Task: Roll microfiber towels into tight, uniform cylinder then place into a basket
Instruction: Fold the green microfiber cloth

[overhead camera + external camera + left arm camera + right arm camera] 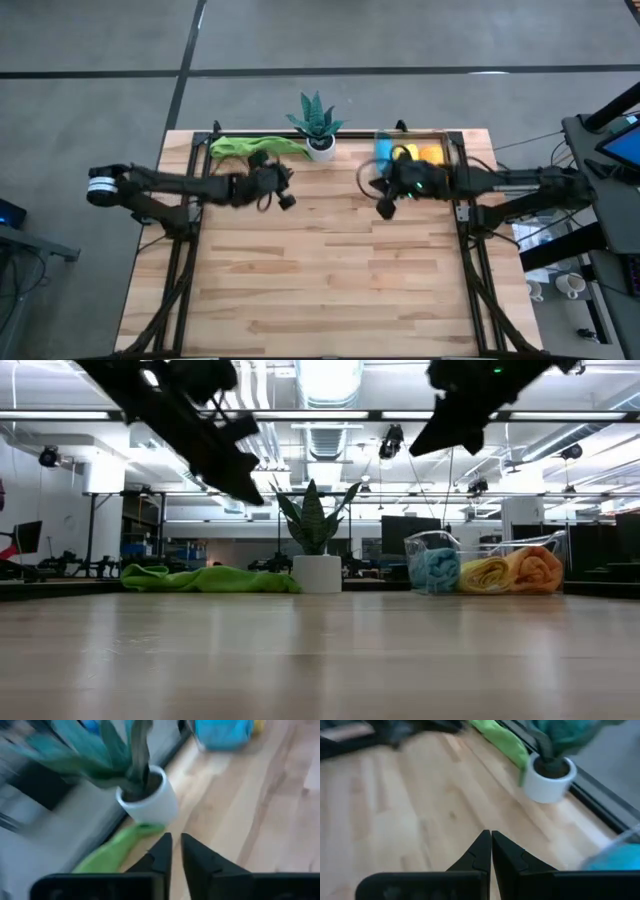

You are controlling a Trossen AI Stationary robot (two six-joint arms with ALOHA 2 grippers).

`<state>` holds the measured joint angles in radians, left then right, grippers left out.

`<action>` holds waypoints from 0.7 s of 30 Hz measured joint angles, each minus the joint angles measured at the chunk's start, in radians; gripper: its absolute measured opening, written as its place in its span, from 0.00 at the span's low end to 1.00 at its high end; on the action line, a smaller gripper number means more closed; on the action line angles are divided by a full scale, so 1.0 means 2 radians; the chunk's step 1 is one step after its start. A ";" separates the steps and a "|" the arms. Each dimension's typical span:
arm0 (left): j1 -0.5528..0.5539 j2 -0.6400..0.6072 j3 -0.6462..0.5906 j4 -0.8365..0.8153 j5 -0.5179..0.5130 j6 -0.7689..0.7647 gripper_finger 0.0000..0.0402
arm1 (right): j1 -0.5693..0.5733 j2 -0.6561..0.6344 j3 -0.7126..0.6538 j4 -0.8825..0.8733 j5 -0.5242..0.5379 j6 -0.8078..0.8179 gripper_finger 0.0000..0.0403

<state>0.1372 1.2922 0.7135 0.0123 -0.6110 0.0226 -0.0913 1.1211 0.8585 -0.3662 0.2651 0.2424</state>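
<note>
1. Pale wood planks make up the table [330,270], with an open workshop room under strip lights beyond it
2. Beside the potted plant [316,122], the green towel [255,146] lies crumpled along the back edge; soft and light, it likely wants pinching at a loose end
3. On the plant's other side, the basket [432,546] holds blue, yellow and orange rolls
4. Left gripper [175,851] near the plant, fingers narrowly parted, empty
5. Right gripper [491,851] pressed closed, empty, by the basket
</note>
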 joint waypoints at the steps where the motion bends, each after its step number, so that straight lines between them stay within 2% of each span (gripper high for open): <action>1: 0.025 0.002 0.007 -0.015 0.044 0.000 0.09 | 0.015 -0.015 -0.021 0.024 0.002 0.003 0.02; 3: 0.065 0.020 0.020 -0.021 0.114 0.020 0.16 | 0.039 -0.039 -0.062 0.070 0.004 0.011 0.02; 5: 0.088 0.047 0.028 -0.023 0.144 0.079 0.24 | 0.062 -0.056 -0.096 0.109 0.004 0.018 0.02; 7: 0.096 0.081 0.040 -0.023 0.138 0.163 0.32 | 0.080 -0.067 -0.125 0.142 0.006 0.019 0.02; 10: 0.096 0.128 0.059 -0.020 0.086 0.277 0.41 | 0.097 -0.075 -0.156 0.187 0.022 0.019 0.02; 13: 0.099 0.173 0.079 -0.011 0.049 0.358 0.46 | 0.104 -0.076 -0.176 0.218 0.026 0.019 0.02; 16: 0.116 0.213 0.099 -0.011 0.037 0.399 0.48 | 0.104 -0.076 -0.191 0.241 0.027 0.019 0.02; 21: 0.157 0.261 0.141 -0.012 0.036 0.399 0.48 | 0.104 -0.076 -0.195 0.246 0.027 0.019 0.02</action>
<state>0.4518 1.8141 0.9955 -0.0112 -0.5393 0.8202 0.1158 0.9698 0.4683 0.1256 0.3187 0.2802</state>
